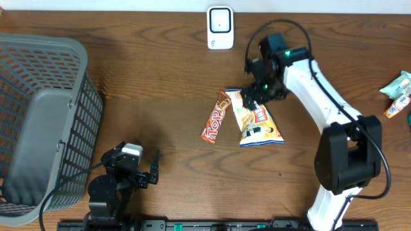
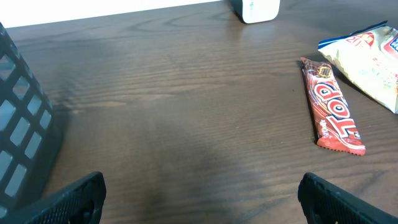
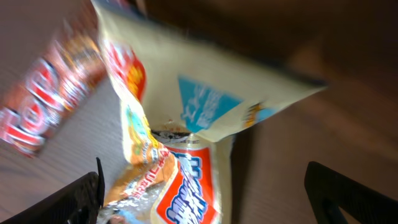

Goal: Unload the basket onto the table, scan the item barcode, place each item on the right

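On the brown wooden table (image 1: pixel 160 77) a grey mesh basket (image 1: pixel 87 128) stands at the left edge. A white scanner (image 1: pixel 220 27) stands at the far edge in the middle, and some small packets (image 1: pixel 398 93) lie at the right edge. A red candy bar (image 1: pixel 216 116) lies just beside the snack bag (image 1: pixel 260 123), on its left; their far ends almost meet, so the two make a narrow V. The snack bag is near the middle of the table. Its long axis goes from the far end, which points roughly toward the scanner, to the near end, which is turned a little to the right. The right gripper (image 3: pixel 208 193) is over the far end of the bag and covers it from above. Its fingers (image 3: pixel 71 202) are wide apart on both sides and do not press the bag; the wrist view is blurred. The left gripper (image 2: pixel 208 199) is raised near the basket, also spread wide, holding nothing.
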You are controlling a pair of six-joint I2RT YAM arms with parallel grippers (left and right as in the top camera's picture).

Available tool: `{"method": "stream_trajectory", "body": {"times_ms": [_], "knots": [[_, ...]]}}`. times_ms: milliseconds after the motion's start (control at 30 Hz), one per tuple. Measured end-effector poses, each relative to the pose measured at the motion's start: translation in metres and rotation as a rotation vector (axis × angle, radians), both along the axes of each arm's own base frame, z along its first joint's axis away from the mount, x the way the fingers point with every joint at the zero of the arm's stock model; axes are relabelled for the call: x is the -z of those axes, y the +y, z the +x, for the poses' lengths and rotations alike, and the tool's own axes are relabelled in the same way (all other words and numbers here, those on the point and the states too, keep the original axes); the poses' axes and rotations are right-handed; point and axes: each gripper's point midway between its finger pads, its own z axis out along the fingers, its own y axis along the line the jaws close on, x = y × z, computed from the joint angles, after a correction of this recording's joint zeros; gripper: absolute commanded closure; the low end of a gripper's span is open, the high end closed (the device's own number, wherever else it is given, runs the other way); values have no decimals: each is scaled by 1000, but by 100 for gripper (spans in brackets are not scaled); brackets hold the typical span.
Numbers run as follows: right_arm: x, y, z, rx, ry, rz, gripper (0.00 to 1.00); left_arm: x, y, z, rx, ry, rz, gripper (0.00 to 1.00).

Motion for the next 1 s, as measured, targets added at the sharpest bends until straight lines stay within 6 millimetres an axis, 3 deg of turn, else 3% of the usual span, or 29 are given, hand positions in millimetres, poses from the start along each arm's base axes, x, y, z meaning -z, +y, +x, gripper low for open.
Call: {"method": "stream_trajectory", "body": {"times_ms": [100,200,267,400,467,567,767,1000], "knots": [[-24,10,2,-9,-48,18,1,0,0,0,0,0,0,2],[-31,27,-8,-27,-60,1,1,0,0,0,0,0,0,1],[-25,38,-15,-29,-71,-38,1,0,0,0,0,0,0,2],[8,50,-33,-8,-100,-166,1,0,0,0,0,0,0,2],[25,48,-42,14,-117,-233,1,0,0,0,0,0,0,2],[41,31,-48,92,-139,-327,13,0,0,0,0,0,0,2],[40,23,-31,187,-221,-340,12,0,0,0,0,0,0,2],[51,23,-34,190,-210,-371,12,0,0,0,0,0,0,2]]}}
